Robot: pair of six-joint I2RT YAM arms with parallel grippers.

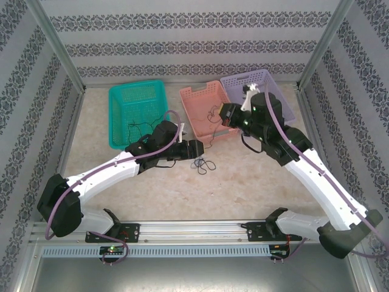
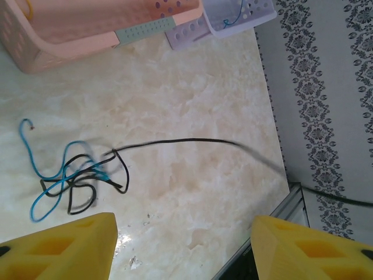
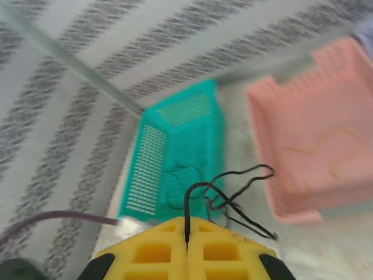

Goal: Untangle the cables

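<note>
Cables (image 2: 76, 178) look limp and light, best pinched at a free end; right pincer (image 3: 186, 240) clamps one, left pincer (image 2: 182, 233) gapes.

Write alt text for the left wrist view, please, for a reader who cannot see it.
A tangle of blue and black cables lies on the marble table, with one black strand trailing right toward its edge. The left claw stands open and empty at the bottom; a pink basket and a purple basket sit at the top.

Bright, even light, faint shadows; right wrist view blurred, black cable (image 2: 175, 140) fading soft in the left wrist view.
</note>
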